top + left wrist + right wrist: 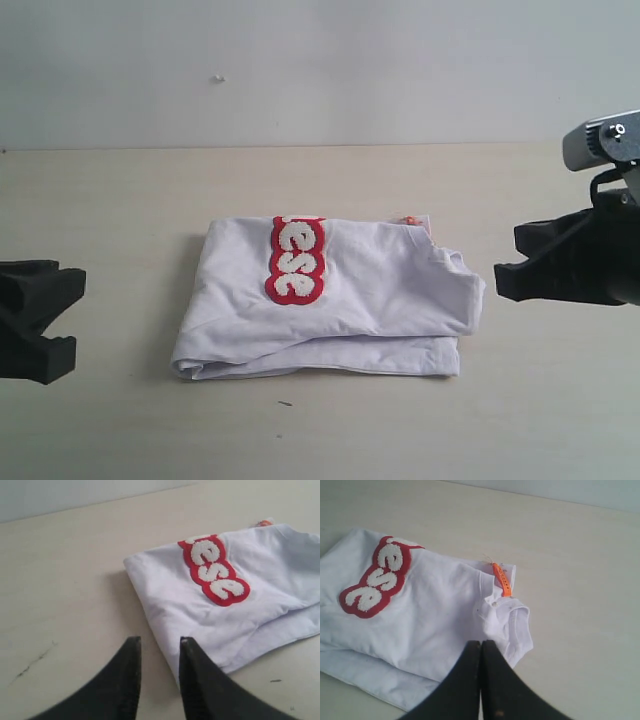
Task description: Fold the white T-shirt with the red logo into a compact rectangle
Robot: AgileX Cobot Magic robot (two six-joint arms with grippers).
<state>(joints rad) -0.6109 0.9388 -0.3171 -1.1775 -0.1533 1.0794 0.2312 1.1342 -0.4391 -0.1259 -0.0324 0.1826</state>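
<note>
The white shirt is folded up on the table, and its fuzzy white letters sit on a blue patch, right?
Not quite. The bubbly patch behind the fuzzy white letters is red, not blue; the left wrist view shows it plainly. The rest is right: the white cotton T-shirt lies folded on the pale beige table.

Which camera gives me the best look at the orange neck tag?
Right wrist view: the orange neck tag shows as a full strip at the collar of the white T-shirt. Exterior and left wrist views show only an orange speck at the shirt's edge.
</note>
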